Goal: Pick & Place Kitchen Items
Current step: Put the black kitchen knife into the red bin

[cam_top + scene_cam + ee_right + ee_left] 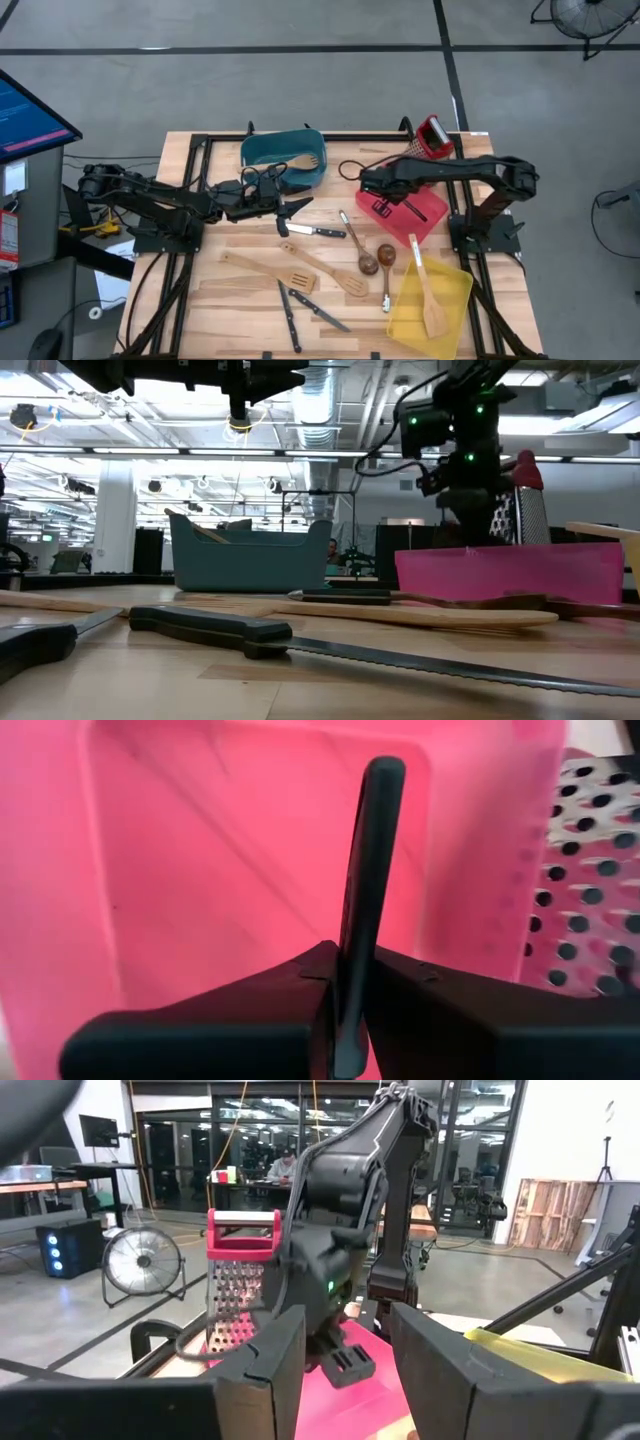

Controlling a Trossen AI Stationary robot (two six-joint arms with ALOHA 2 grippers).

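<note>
A teal bin (pixel 283 157) with a wooden utensil (pixel 302 162) in it is set at the far side of the table (pixel 180 200), a red bin (pixel 432 222) at the right, and a yellow bin (pixel 452 300) with a wooden spatula (pixel 428 290) in it at the near right. A metal grater with a red handle (pixel 433 137) is stood just beyond the red bin, near the right arm. Spread on the bare wood between the bins are two brown spoons (pixel 376 258), a slotted wooden turner (pixel 325 268), a second wooden turner (pixel 270 270) and two black-handled knives (pixel 300 310), with another knife (pixel 315 231) lying just below the left gripper. In the low view a serrated knife (pixel 300 640) is seen nearest the camera. The right gripper (pixel 345 985) is held over the red bin (pixel 200 840), its fingers clamped together on a slim black handle (pixel 368 860) that stands up between them. The left gripper (pixel 290 210) is hung above the table centre, near the teal bin, with its fingers (pixel 270 1370) parted and nothing between them. No writing or label can be read on any item.
</note>
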